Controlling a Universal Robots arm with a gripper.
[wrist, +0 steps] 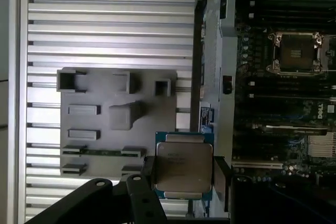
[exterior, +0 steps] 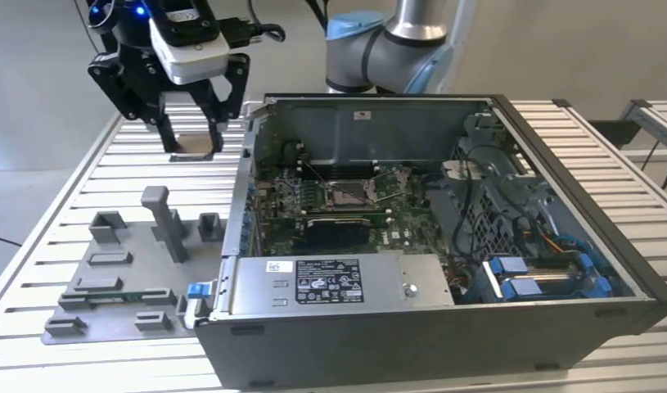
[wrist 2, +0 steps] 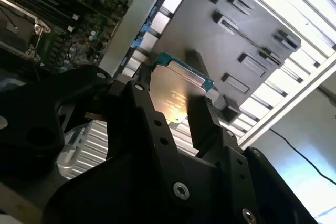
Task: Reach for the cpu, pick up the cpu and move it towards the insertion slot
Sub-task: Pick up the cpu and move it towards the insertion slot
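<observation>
Your fingers [wrist 2: 202, 124] clamped on cpu [wrist: 184, 165] edges; you hold it above slatted worktop [exterior: 49, 205], beyond grey fixture plate [exterior: 131, 274]. Insertion slot [exterior: 349, 192] well apart toward exterior view's right, inside open computer case [exterior: 421, 336].

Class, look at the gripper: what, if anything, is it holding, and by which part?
The gripper holds the cpu. It is pinched by two opposite side edges between the fingers, and its silvery top is left uncovered.
</observation>
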